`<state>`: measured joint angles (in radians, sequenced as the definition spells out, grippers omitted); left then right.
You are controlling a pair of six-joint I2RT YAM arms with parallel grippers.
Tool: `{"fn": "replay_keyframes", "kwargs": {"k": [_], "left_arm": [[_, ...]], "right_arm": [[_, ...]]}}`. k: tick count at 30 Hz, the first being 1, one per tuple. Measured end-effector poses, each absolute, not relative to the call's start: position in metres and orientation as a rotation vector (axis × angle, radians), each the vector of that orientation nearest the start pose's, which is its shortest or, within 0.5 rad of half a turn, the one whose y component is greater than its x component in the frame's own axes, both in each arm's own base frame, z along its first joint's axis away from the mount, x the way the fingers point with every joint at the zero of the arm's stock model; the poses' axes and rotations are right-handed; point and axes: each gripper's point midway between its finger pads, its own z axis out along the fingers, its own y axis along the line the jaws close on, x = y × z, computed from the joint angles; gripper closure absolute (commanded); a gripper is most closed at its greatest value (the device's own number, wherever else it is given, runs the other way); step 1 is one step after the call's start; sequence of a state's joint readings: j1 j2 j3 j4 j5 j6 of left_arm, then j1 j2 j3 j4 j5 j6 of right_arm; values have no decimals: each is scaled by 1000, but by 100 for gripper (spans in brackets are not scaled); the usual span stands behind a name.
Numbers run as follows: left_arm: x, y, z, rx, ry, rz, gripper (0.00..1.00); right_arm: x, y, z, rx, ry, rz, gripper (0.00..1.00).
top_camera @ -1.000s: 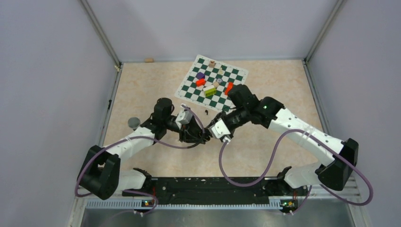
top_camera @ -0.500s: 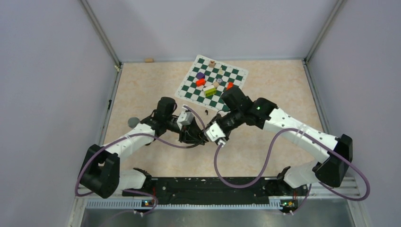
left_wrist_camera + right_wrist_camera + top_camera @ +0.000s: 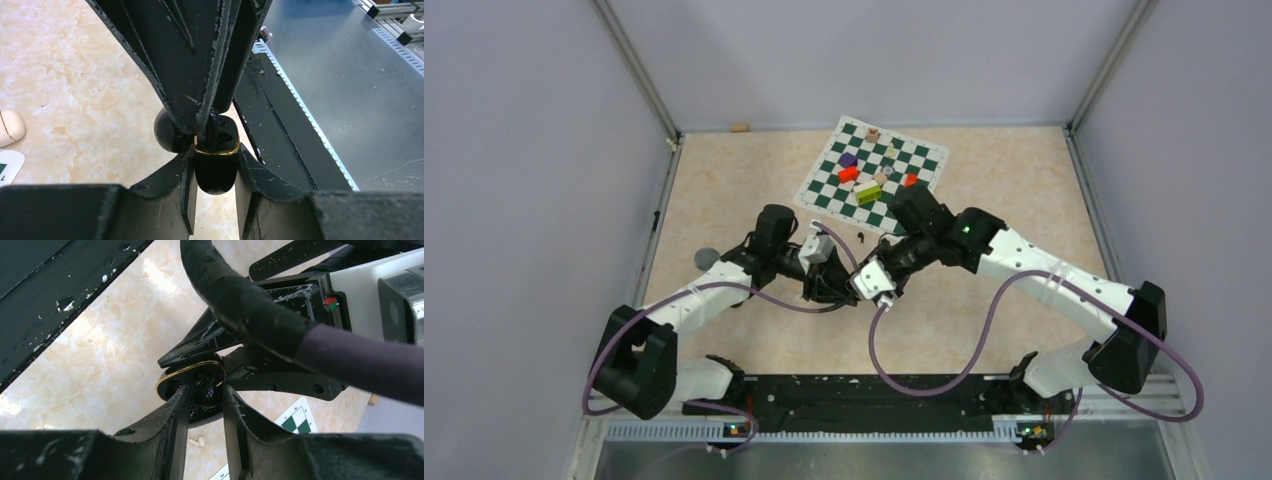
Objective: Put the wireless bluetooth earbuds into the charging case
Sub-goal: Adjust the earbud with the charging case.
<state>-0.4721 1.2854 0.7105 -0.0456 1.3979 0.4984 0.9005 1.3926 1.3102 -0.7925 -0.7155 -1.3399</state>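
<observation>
Left wrist view: the left gripper (image 3: 215,156) is clenched on the charging case (image 3: 216,172), one finger pressed to each flank. The case is carried above the table (image 3: 75,90), its long axis in line with those fingers. Its open mouth, ringed by a gold rim (image 3: 216,151), faces up, across the left fingers. A rounded black form beside the mouth, on its left in this view, is probably the hinged lid (image 3: 166,132).

The right gripper (image 3: 207,127) stands directly opposite the case mouth, tip to tip with the left gripper, and is the nearer claw to the opening. Its fingers taper to a narrow gap just at the rim. A slim dark piece, judged to be an earbud (image 3: 213,134), reaches from that gap into the case.

Right wrist view: glossy dark shapes fill the cavity inside the rim, between the right fingers (image 3: 180,412). Whether those fingers pinch the earbud or merely flank it cannot be told, nor whether one or both sockets are occupied.

Top external view: both claws meet at the case, nearer the arm bases than the chessboard (image 3: 874,170). No second earbud can be made out.

The coming move is judged to be a short push down into the case.
</observation>
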Motion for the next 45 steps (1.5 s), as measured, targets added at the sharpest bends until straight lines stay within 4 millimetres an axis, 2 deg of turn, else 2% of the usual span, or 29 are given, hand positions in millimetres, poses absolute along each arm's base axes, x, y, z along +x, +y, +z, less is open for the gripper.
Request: {"fn": "replay_keyframes", "kwargs": {"k": [6, 13, 20, 24, 29, 33, 38, 45], "left_arm": [[158, -271, 182, 1491, 1199, -1464, 100], [157, -271, 182, 1491, 1199, -1465, 100], [157, -271, 183, 1493, 1192, -1466, 100], [158, -271, 183, 1495, 1186, -1459, 100], [158, -271, 182, 1500, 1179, -1450, 100], [162, -271, 180, 1498, 1189, -1425, 100], [178, -273, 182, 1458, 1218, -1310, 100], [231, -267, 204, 1320, 1239, -1018, 100]], "right_arm": [[163, 337, 226, -2161, 708, 619, 70], [163, 337, 226, -2161, 708, 619, 85], [162, 337, 229, -2151, 739, 634, 86], [161, 335, 238, -2150, 752, 639, 87], [165, 338, 258, -2119, 723, 610, 87], [167, 330, 262, -2105, 757, 595, 86], [170, 314, 271, -2039, 858, 601, 86], [186, 294, 290, -1841, 1105, 642, 87]]}}
